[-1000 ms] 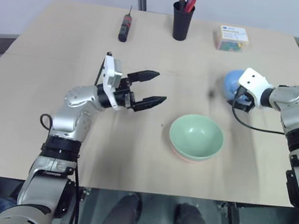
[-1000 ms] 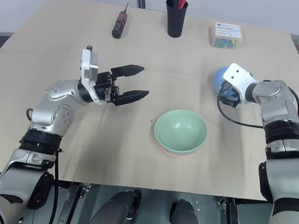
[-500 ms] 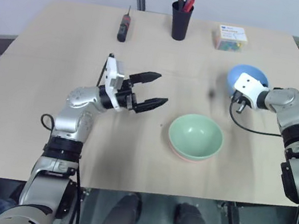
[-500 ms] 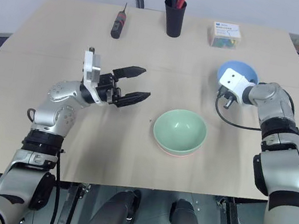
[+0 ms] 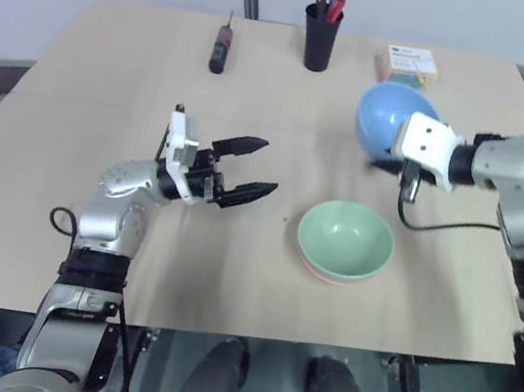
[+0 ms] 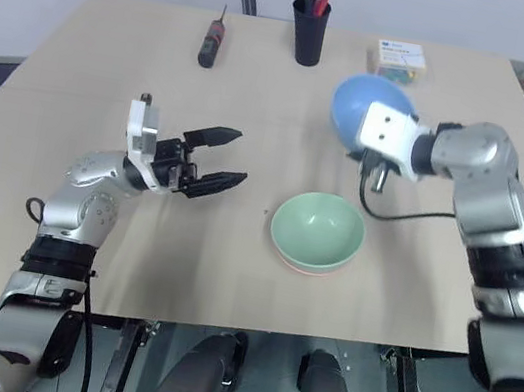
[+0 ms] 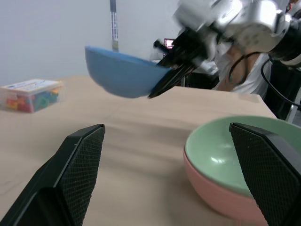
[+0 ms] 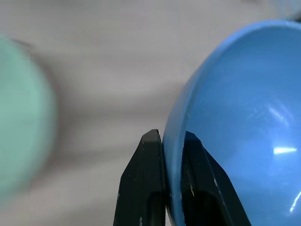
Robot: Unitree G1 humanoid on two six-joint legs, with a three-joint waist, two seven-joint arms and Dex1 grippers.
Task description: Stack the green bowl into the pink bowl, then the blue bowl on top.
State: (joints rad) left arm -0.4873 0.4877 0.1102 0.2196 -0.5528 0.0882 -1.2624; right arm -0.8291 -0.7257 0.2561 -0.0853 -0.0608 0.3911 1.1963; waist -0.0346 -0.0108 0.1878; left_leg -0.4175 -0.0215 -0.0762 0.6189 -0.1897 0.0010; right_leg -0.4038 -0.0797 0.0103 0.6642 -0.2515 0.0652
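Blue bowl point(image 5: 385, 118) up off the bench point(image 5: 72, 122), rim pinched in right gripper point(image 8: 170, 141) jaws. Green bowl point(image 5: 345, 239) nested in pink bowl point(image 7: 221, 197). Left gripper point(image 5: 252, 166) jaws spread wide, empty.

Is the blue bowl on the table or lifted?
Lifted: the right gripper pinches the blue bowl by its rim, clear of the table.
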